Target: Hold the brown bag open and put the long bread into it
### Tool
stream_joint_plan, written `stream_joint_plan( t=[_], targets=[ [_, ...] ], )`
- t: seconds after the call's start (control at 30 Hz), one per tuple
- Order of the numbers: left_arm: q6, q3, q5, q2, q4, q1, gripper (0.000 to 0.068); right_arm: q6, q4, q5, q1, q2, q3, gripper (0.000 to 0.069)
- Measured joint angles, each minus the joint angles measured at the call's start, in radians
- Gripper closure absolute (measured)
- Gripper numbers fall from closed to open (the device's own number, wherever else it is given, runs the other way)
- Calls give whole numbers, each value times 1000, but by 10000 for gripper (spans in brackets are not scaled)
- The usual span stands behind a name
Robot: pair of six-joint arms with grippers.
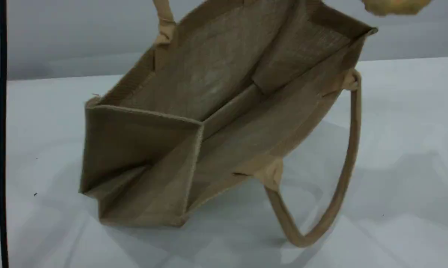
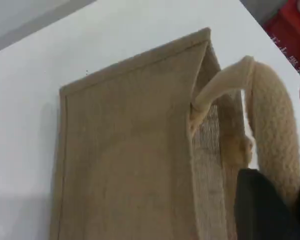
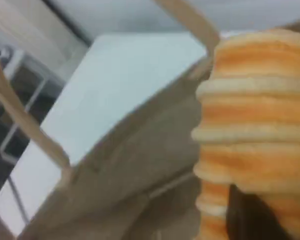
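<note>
The brown bag (image 1: 224, 93) stands tilted on the table with its mouth gaping wide toward the camera and its inside bare. Its far handle (image 1: 164, 18) runs up out of the top edge, and its near handle (image 1: 348, 160) hangs loose to the table. In the left wrist view my left gripper (image 2: 280, 210) is shut on the rope handle (image 2: 272, 125) above the bag's side (image 2: 125, 165). The long bread (image 1: 395, 6) shows at the top right edge, just above the bag's right corner. Up close, my right gripper (image 3: 255, 220) is shut on the bread (image 3: 255, 110) over the bag (image 3: 140, 165).
The white table (image 1: 395, 149) spreads around the bag. A black vertical cable (image 1: 3, 149) runs down the left edge of the scene view. Off the table, a red object (image 2: 290, 30) and a shelf frame (image 3: 15, 100) are visible.
</note>
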Motion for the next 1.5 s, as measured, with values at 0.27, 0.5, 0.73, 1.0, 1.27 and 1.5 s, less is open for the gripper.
stream_joint_plan(
  t=[0.27,0.5,0.73,1.0,1.27,1.5],
  targets=[
    [2,0,0,0,0,-1,598,68,-50,-104,203,6,0,603],
    [4,0,0,0,-1,-1,598,121,-54,-290,352,17,0,605],
    [4,0,0,0,-2,-1,598,110,-19,-353,390,141,-2,606],
    [6,0,0,0,0,-1,598,30,157,-379,411,260,-5,607],
    [6,0,0,0,-1,-1,598,5,224,-453,485,337,-88,609],
    [4,0,0,0,-2,-1,598,11,258,-522,485,435,-187,609]
  ],
)
